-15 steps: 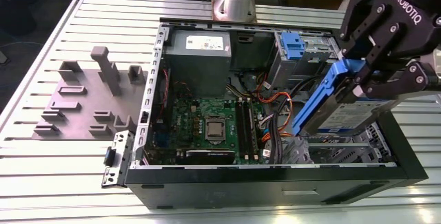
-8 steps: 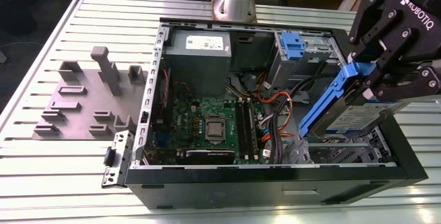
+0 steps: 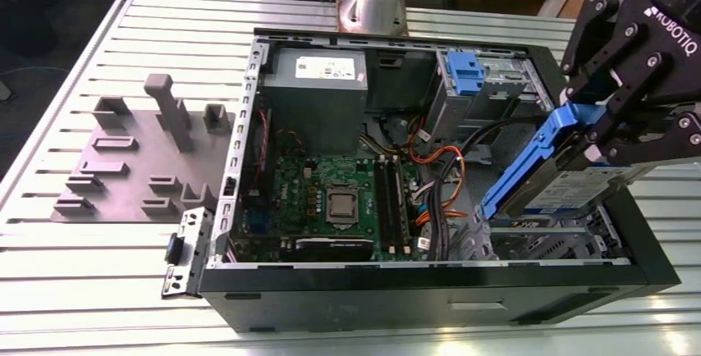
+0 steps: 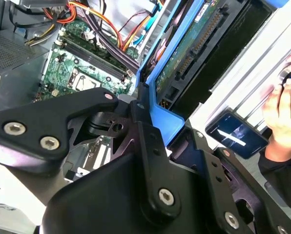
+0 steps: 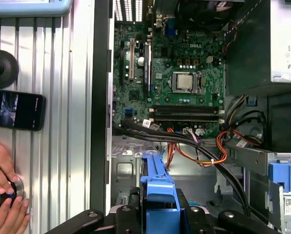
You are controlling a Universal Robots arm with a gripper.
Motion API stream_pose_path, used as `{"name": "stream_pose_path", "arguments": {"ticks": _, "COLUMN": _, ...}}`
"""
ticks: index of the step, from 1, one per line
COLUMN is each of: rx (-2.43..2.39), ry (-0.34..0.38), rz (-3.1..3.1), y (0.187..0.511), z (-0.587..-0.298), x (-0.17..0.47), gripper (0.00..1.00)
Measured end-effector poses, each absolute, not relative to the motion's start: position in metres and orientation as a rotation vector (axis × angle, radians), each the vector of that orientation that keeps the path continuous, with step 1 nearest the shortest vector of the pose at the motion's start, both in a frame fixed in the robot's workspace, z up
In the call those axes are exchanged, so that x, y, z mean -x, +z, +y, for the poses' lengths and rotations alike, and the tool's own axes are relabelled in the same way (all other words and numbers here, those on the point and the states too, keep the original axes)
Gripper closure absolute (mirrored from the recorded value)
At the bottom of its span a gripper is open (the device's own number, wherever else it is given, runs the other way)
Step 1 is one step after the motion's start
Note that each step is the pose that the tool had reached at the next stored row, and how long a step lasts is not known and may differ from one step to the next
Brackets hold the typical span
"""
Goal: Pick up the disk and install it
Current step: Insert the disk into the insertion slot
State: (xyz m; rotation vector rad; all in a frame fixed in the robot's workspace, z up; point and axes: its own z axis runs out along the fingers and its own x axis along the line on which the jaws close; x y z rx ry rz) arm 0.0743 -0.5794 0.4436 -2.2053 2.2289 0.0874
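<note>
In the exterior view my gripper (image 3: 600, 130) is shut on the disk (image 3: 570, 182), a silver drive with a white-and-blue label in a blue carrier. The disk hangs steeply tilted over the open computer case (image 3: 438, 272), at the exterior view's right. Its lower end is just above the metal drive bay (image 3: 547, 239). In the second wrist view the disk (image 4: 194, 44) shows its green circuit side, with the black fingers (image 4: 145, 141) clamped on the blue frame. In the first wrist view the carrier's blue end (image 5: 157, 195) sticks out between the fingers, above the bay floor.
Inside the case lie the motherboard (image 3: 328, 192), a cable bundle (image 3: 438, 175), a grey power supply (image 3: 318, 85) and a small blue latch (image 3: 465, 73). A grey fixture plate (image 3: 131, 159) lies at the exterior view's left. A person's hands (image 5: 4, 195) and a phone (image 5: 13, 109) are beside the case.
</note>
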Motion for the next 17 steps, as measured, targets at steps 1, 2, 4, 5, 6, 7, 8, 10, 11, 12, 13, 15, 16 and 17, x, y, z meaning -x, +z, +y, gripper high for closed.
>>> {"name": "stream_pose_path", "arguments": {"ticks": 1, "rx": 2.205, "ry": 0.087, "rz": 2.229, "y": 0.4432, "z": -0.5792, "x": -0.0754, "gripper": 0.64}}
{"name": "stream_pose_path", "arguments": {"ticks": 2, "rx": 2.205, "ry": 0.088, "rz": 2.229, "y": 0.4427, "z": -0.5791, "x": -0.0763, "gripper": 0.64}}
{"name": "stream_pose_path", "arguments": {"ticks": 4, "rx": 2.205, "ry": 0.088, "rz": 2.229, "y": 0.4419, "z": -0.579, "x": -0.0781, "gripper": 0.64}}
{"name": "stream_pose_path", "arguments": {"ticks": 5, "rx": 2.205, "ry": 0.087, "rz": 2.229, "y": 0.4415, "z": -0.579, "x": -0.0788, "gripper": 0.64}}
{"name": "stream_pose_path", "arguments": {"ticks": 6, "rx": 2.205, "ry": 0.087, "rz": 2.229, "y": 0.4412, "z": -0.579, "x": -0.0789, "gripper": 0.64}}
{"name": "stream_pose_path", "arguments": {"ticks": 7, "rx": 2.205, "ry": 0.088, "rz": 2.229, "y": 0.4408, "z": -0.579, "x": -0.079, "gripper": 0.64}}
{"name": "stream_pose_path", "arguments": {"ticks": 8, "rx": 2.205, "ry": 0.087, "rz": 2.229, "y": 0.4404, "z": -0.579, "x": -0.0791, "gripper": 0.64}}
{"name": "stream_pose_path", "arguments": {"ticks": 10, "rx": 2.205, "ry": 0.088, "rz": 2.229, "y": 0.439, "z": -0.5789, "x": -0.0793, "gripper": 0.64}}
{"name": "stream_pose_path", "arguments": {"ticks": 11, "rx": 2.205, "ry": 0.088, "rz": 2.229, "y": 0.4383, "z": -0.5789, "x": -0.0793, "gripper": 0.64}}
{"name": "stream_pose_path", "arguments": {"ticks": 12, "rx": 2.205, "ry": 0.087, "rz": 2.229, "y": 0.4377, "z": -0.5789, "x": -0.0794, "gripper": 0.64}}
{"name": "stream_pose_path", "arguments": {"ticks": 13, "rx": 2.205, "ry": 0.088, "rz": 2.229, "y": 0.437, "z": -0.5789, "x": -0.0794, "gripper": 0.64}}
{"name": "stream_pose_path", "arguments": {"ticks": 15, "rx": 2.205, "ry": 0.088, "rz": 2.229, "y": 0.4356, "z": -0.5789, "x": -0.0796, "gripper": 0.64}}
{"name": "stream_pose_path", "arguments": {"ticks": 16, "rx": 2.205, "ry": 0.088, "rz": 2.229, "y": 0.4348, "z": -0.5789, "x": -0.0796, "gripper": 0.64}}
{"name": "stream_pose_path", "arguments": {"ticks": 17, "rx": 2.205, "ry": 0.088, "rz": 2.229, "y": 0.4338, "z": -0.579, "x": -0.0797, "gripper": 0.64}}
